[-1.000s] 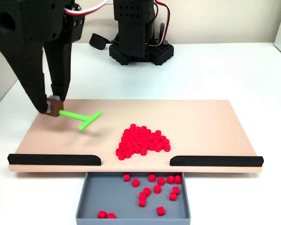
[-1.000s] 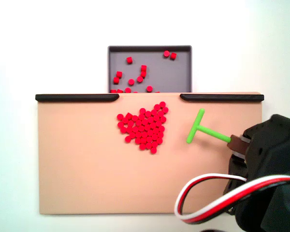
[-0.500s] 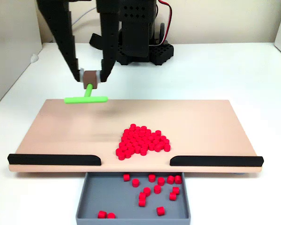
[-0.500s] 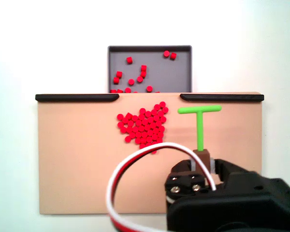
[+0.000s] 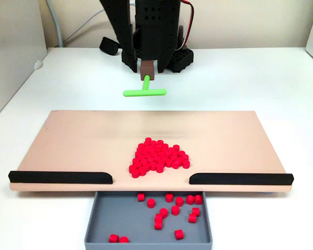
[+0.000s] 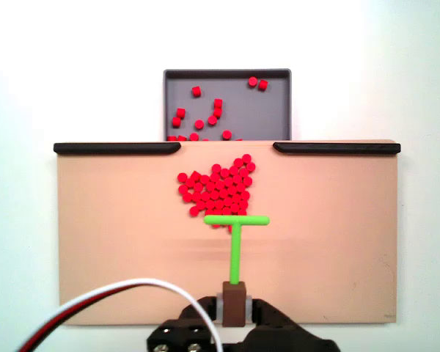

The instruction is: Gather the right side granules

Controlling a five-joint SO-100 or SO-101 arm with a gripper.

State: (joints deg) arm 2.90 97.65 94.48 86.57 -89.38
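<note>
Claw [image 6: 234,308] clenched on brown handle block of green T-shaped plastic stick [image 6: 236,242], crossbar just behind heap of small red cylindrical granules [image 6: 216,192] on tan board [image 6: 117,242].

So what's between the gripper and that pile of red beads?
The green T-shaped stick, held in the gripper, reaches toward the granules in the fixed view from above; under it lies bare board.

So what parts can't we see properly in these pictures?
- The robot's black gripper: in both fixed views the picture edge cuts off the arm above it.
- The grey plastic tray: its near end is hidden under the tan board, covering some loose beads.
- The heap of small red plastic granules: the green T-shaped stick crosses over its lower tip.
- Exactly how high the stick's crossbar hangs above the board cannot be told.
</note>
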